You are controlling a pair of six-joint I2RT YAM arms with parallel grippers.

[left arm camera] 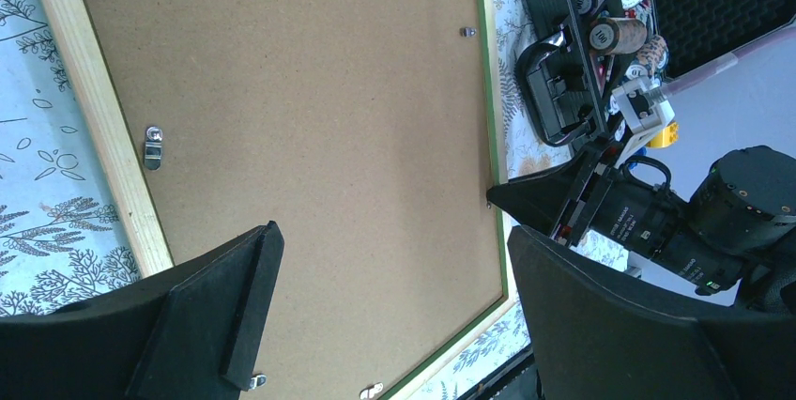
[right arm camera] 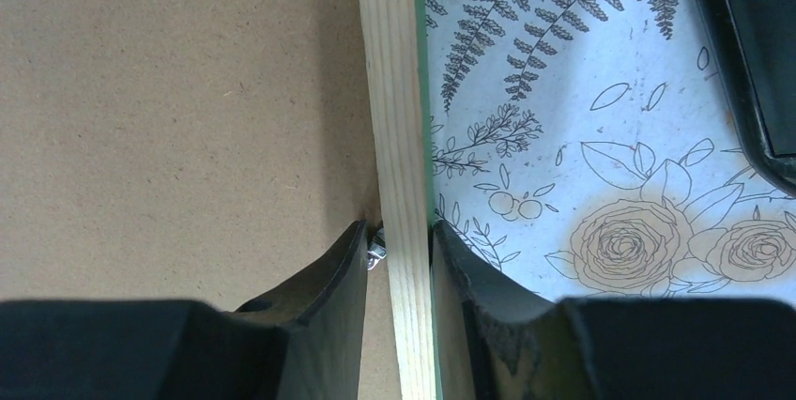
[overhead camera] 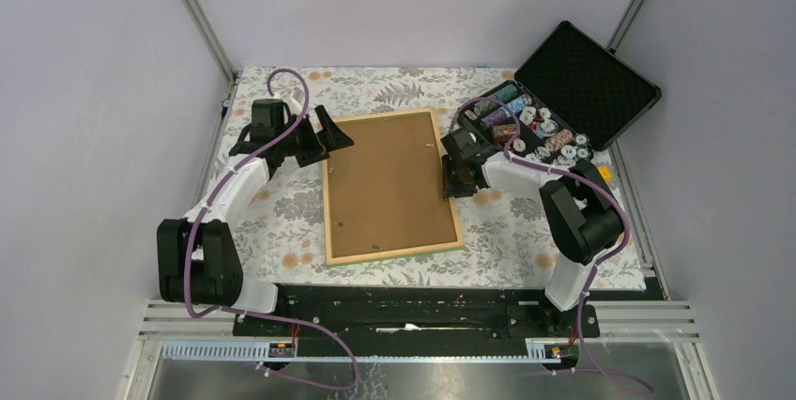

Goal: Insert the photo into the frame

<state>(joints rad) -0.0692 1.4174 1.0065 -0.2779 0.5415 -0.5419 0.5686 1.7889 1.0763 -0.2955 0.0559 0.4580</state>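
1. The frame (right arm camera: 399,137), a large rectangular picture frame with light wood rails and a thin green edge, has its right rail between the fingers of the right pincer (right arm camera: 401,231). The outer finger (right arm camera: 488,325) lies against the wood on the cloth side. The inner finger (right arm camera: 319,306) sits on the board side at a small metal tab (right arm camera: 377,250). The jaws stand narrow around the rail, but I cannot tell whether they truly clamp it.
2. The left pincer (left arm camera: 392,231) hangs over the frame's far left corner, spread wide and holding nothing.
3. The frame lies face down in the middle of the floral tablecloth (right arm camera: 582,137), with the brown fibreboard backing panel (overhead camera: 390,184) seated in its back.
4. The photo, a thin paper print, shows in no view. It may lie under the backing panel or be elsewhere, so I cannot judge whether the loading is done.
5. If the print is inside, what is left seems to be securing the tabs and turning the frame over. If not, the panel has to come out first.
6. The frame's pane and front face are hidden against the cloth. The other side clips (left arm camera: 153,146) are too small to tell whether they are turned in or out.
7. Beyond the right arm stands an open black hinged case (overhead camera: 587,67) of chips, apart from the frame.
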